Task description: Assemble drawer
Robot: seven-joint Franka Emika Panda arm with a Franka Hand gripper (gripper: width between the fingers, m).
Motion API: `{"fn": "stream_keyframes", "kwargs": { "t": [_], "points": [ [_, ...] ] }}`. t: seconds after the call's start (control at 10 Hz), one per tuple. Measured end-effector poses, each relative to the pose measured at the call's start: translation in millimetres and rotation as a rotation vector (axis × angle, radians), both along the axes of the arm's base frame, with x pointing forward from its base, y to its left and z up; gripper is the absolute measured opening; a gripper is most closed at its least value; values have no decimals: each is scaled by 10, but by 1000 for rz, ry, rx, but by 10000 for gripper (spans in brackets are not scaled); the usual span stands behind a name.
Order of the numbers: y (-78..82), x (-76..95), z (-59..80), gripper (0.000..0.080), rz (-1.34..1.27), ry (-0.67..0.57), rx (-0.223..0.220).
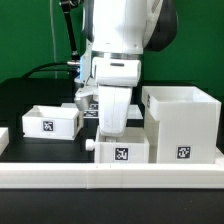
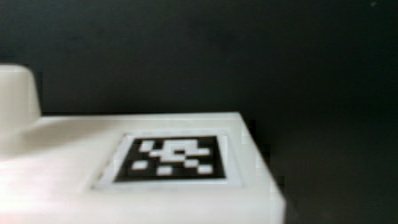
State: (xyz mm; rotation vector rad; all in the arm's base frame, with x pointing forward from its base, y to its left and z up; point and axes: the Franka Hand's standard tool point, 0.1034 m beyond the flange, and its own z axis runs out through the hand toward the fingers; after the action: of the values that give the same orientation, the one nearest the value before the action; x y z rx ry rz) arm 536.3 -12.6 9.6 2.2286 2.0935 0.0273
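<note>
The drawer's parts are all in the exterior view. The large hollow cube housing (image 1: 183,125) stands at the exterior view's right. One small open-top tray (image 1: 50,121) sits at the left. The second tray (image 1: 121,151) lies front centre, with a small knob (image 1: 92,145) on its left side. My gripper (image 1: 110,132) reaches straight down onto this tray's back part, and its fingertips are hidden behind the hand and the tray wall. The wrist view shows the tray's tagged white face (image 2: 175,158) very close, with the knob (image 2: 15,95) beside it. No fingers show there.
The long low white border wall (image 1: 110,178) runs along the front, right against the centre tray and the housing. A tagged flat piece (image 1: 87,103) lies behind the arm. Black cables (image 1: 50,68) run at the back left on the dark table.
</note>
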Motion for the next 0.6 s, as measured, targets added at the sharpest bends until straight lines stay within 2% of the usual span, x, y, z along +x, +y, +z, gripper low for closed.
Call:
{"fn": "stream_keyframes", "kwargs": {
  "t": [0.3,0.6],
  "points": [
    [-69,-84,-25,42,18,74,-11],
    [-63,-86,-35,42,16,75,-12]
  ]
}}
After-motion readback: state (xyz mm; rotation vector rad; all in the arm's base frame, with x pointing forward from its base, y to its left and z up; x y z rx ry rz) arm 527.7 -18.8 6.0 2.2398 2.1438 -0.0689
